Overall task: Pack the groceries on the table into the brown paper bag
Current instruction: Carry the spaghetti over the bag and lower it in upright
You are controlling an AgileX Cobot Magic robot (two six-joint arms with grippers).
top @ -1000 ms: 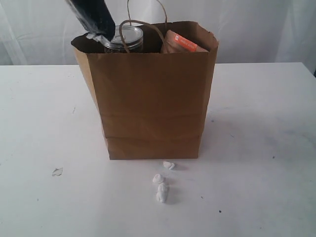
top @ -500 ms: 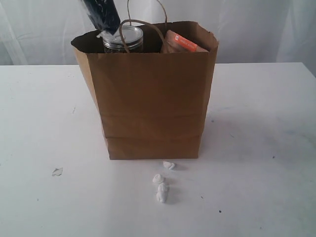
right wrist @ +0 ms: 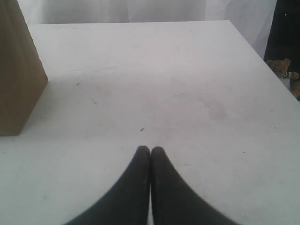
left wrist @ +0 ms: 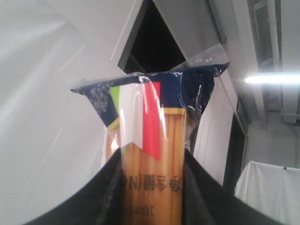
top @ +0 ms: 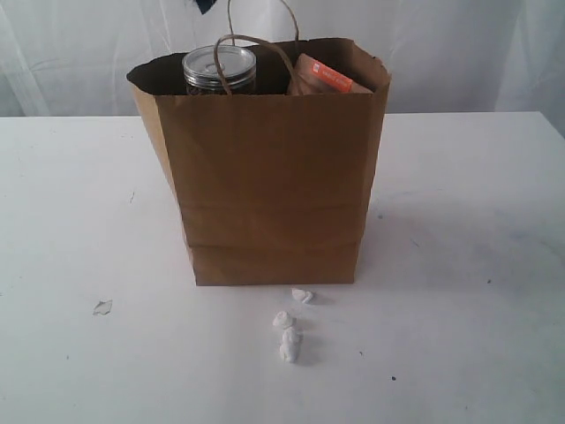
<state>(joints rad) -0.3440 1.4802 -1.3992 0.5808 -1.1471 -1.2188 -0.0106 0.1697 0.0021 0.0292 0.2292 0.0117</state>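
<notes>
My left gripper is clamped on the long spaghetti packet. The two black fingers press its sides, and the packet stands up between them, its dark blue end with the green, white and red stripe pointing toward a strip light. Only this upper end shows. The rest is hidden below my fingers, and the print is too cut off to read. How high I hold it above the table I cannot tell from my wrist view.

In the exterior view a small dark sliver sits at the very top edge, above the left side of the brown paper bag. It is cut off so much that I cannot say what it is.

My right gripper has its fingertips pressed together with nothing between them, over bare white tabletop. A corner of the bag shows at the edge of that view, well apart from the fingers.

The bag stands upright in the middle of the table, mouth open, loop handles up. A clear jar pokes out at the left of the mouth, with only its lid and shoulder visible. The brown pouch with orange label leans at the right, mostly hidden. The bag's front wall hides everything deeper.

Just in front of the bag, on the near side, some white crumpled bits lie on the table. A small scrap lies further left.
</notes>
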